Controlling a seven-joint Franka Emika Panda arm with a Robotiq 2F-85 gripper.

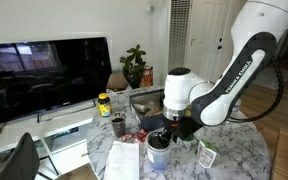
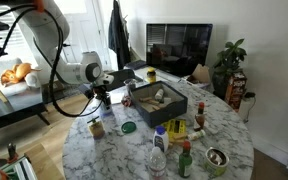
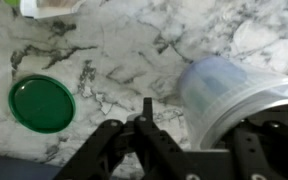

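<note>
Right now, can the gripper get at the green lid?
Probably yes: the green lid lies flat on the marble tabletop beside the gripper, nothing between them; the pale cup stands on the other side.

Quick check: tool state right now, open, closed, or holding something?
Tool: partly open, fingertips apart, nothing visible between them, above the marble table, between a green lid and a pale cup.
</note>
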